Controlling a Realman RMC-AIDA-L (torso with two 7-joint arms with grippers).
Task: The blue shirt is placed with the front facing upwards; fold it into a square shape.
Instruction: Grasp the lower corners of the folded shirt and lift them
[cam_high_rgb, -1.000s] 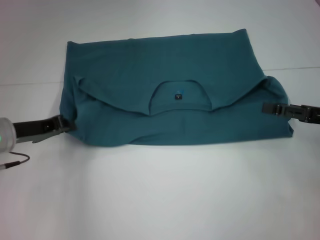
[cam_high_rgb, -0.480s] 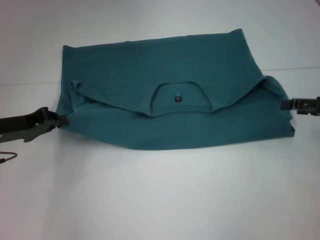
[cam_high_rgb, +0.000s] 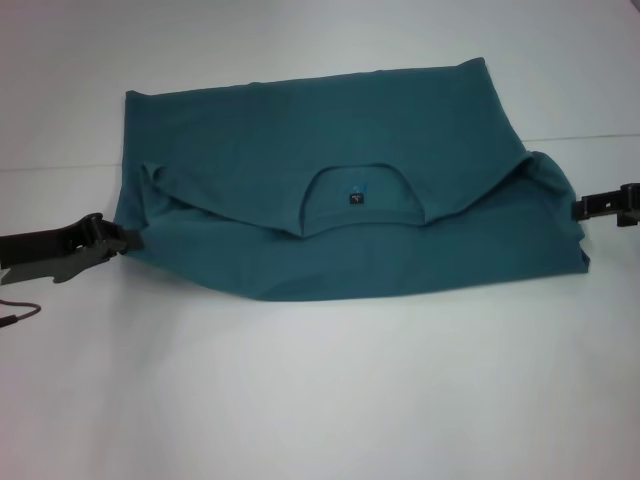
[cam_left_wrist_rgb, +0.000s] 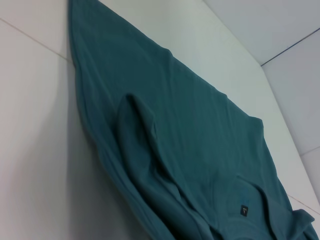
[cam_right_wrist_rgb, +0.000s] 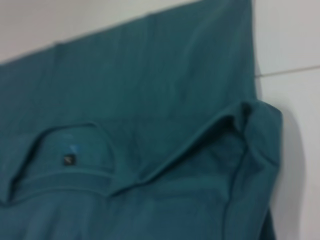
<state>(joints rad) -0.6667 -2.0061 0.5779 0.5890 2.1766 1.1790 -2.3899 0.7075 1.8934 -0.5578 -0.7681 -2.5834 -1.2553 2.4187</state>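
The blue shirt (cam_high_rgb: 330, 240) lies on the white table, folded into a wide band. Its collar opening and small dark neck label (cam_high_rgb: 356, 198) face up at the middle. The lettering is hidden. My left gripper (cam_high_rgb: 122, 240) sits low at the shirt's left edge, its tip right against the cloth. My right gripper (cam_high_rgb: 580, 208) is at the right edge of the picture, just off the bunched right sleeve fold. The left wrist view shows the blue shirt (cam_left_wrist_rgb: 190, 150) and its neck label (cam_left_wrist_rgb: 243, 210). In the right wrist view, the blue shirt (cam_right_wrist_rgb: 150, 100) and its neck label (cam_right_wrist_rgb: 68, 160) show.
A thin cable (cam_high_rgb: 15, 315) hangs by the left arm near the picture's left edge. Bare white table (cam_high_rgb: 320, 400) stretches in front of the shirt, and a seam line (cam_high_rgb: 590, 137) runs across the table behind it.
Both grippers drew outward from the shirt's sides, the right one farther. The shirt's left edge slid a little to the left and the cloth flattened slightly.
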